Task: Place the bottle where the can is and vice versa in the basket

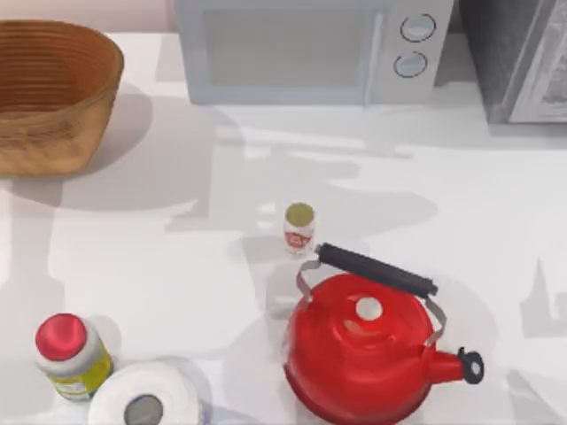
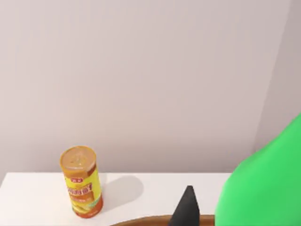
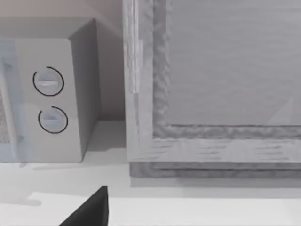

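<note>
The can stands upright near the middle of the counter, just beyond the black handle of the red kettle and close to it without touching, as far as I can tell. I judge it light, rigid and smooth-sided, so it may slip or tip if nudged. I would close on the middle of its body from the far or left side, well away from the kettle handle.

The bottle fills the lower right of my left wrist view as a bright green opaque mass, right beside 1 dark fingertip of the left gripper, with a sliver of the basket's brown rim under it. I take it the left gripper is holding the bottle over the basket, but I cannot tell the finger gap. The bottle looks like slick plastic, light and slim, best held mid-body.

From above, the basket sits in the far left corner. Behind the basket stands a yellow canister.

The right gripper shows 1 dark finger, facing the microwave and a grey cabinet; I cannot tell its opening.
</note>
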Robot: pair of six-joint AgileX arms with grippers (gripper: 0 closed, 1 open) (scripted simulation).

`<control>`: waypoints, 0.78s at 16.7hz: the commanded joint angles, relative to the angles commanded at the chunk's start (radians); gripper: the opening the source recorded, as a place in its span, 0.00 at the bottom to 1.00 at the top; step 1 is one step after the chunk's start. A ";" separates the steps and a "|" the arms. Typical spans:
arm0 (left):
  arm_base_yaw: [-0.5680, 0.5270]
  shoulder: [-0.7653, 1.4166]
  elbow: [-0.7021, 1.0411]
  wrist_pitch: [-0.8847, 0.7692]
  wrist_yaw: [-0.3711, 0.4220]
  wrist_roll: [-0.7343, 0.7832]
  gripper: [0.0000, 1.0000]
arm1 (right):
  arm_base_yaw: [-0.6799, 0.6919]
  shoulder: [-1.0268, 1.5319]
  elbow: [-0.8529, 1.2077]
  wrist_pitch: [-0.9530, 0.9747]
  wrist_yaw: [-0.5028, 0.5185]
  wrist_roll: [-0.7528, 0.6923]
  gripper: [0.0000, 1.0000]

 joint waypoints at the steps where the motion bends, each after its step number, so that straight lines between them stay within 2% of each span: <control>1: -0.003 -0.001 0.003 -0.003 0.001 -0.001 0.00 | 0.000 0.000 0.000 0.000 0.000 0.000 1.00; 7: -0.002 0.020 0.001 0.009 0.000 0.000 0.00 | 0.000 0.000 0.000 0.000 0.000 0.000 1.00; 13: -0.014 0.164 0.026 0.141 -0.009 -0.004 0.00 | 0.000 0.000 0.000 0.000 0.000 0.000 1.00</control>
